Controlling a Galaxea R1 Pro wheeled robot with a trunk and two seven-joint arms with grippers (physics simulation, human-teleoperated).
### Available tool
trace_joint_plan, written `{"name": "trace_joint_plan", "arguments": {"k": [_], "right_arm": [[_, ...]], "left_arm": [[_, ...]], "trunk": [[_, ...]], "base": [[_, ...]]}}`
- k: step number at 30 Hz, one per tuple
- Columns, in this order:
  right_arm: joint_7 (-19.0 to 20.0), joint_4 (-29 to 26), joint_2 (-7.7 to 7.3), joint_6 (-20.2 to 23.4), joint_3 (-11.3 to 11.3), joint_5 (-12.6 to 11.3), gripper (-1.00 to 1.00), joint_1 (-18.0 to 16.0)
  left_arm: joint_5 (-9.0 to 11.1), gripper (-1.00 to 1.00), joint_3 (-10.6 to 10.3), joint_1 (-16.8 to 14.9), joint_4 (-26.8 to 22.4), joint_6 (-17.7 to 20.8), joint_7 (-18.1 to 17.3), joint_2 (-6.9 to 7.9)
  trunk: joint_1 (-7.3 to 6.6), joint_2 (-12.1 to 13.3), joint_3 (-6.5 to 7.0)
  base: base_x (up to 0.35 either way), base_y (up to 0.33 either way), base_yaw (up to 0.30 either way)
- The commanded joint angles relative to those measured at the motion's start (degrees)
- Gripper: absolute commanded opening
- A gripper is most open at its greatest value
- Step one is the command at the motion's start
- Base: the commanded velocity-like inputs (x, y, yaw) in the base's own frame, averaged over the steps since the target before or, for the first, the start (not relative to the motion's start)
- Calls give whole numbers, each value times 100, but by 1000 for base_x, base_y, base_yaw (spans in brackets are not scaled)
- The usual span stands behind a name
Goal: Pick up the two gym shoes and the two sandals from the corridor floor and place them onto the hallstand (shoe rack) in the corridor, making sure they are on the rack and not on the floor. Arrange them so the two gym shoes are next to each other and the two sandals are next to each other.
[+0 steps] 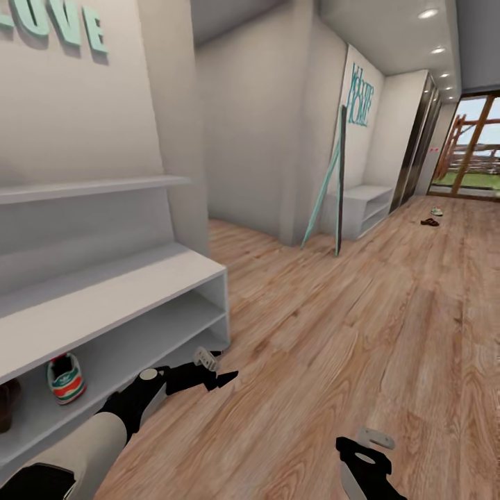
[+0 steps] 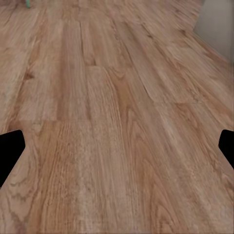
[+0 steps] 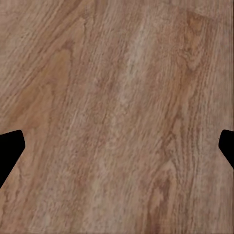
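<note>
The pale grey hallstand (image 1: 104,298) stands at the left. On its lower shelf rests one gym shoe (image 1: 66,378), and a brown sandal (image 1: 5,406) sits at the picture's edge beside it. Far down the corridor floor (image 1: 361,333) lie a second sandal (image 1: 430,222) and a second gym shoe (image 1: 436,211). My left gripper (image 1: 215,369) hovers open and empty over the floor just off the hallstand's front corner. My right gripper (image 1: 361,442) is low over the planks, open and empty. Both wrist views look down on bare planks between spread fingertips: left gripper (image 2: 117,146), right gripper (image 3: 117,146).
A plain low grey bench (image 1: 367,205) stands against the left wall farther down, with a tall teal-framed mirror (image 1: 339,182) leaning beside it. A wall corner (image 1: 292,139) juts out between the two. A glass door (image 1: 479,149) closes the corridor's far end.
</note>
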Motion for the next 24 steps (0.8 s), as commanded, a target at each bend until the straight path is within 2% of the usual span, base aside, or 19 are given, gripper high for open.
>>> {"name": "trace_joint_plan", "arguments": {"k": [1, 17, 24], "right_arm": [[-14, -11, 2, 24, -6, -30, 100, -1], [-14, -11, 1, 24, -6, -30, 100, -1], [-14, -12, 1, 24, -6, -33, 100, -1]], "left_arm": [[21, 100, -35, -4, 1, -26, 2, 6], [21, 100, -40, -4, 6, -23, -5, -4], [21, 100, -38, -4, 6, -26, -6, -5]], "trunk": [[2, -2, 1], [2, -2, 107], [2, -2, 143]], "base": [[289, -194, -222], [296, -190, -224], [341, -81, -263]]}}
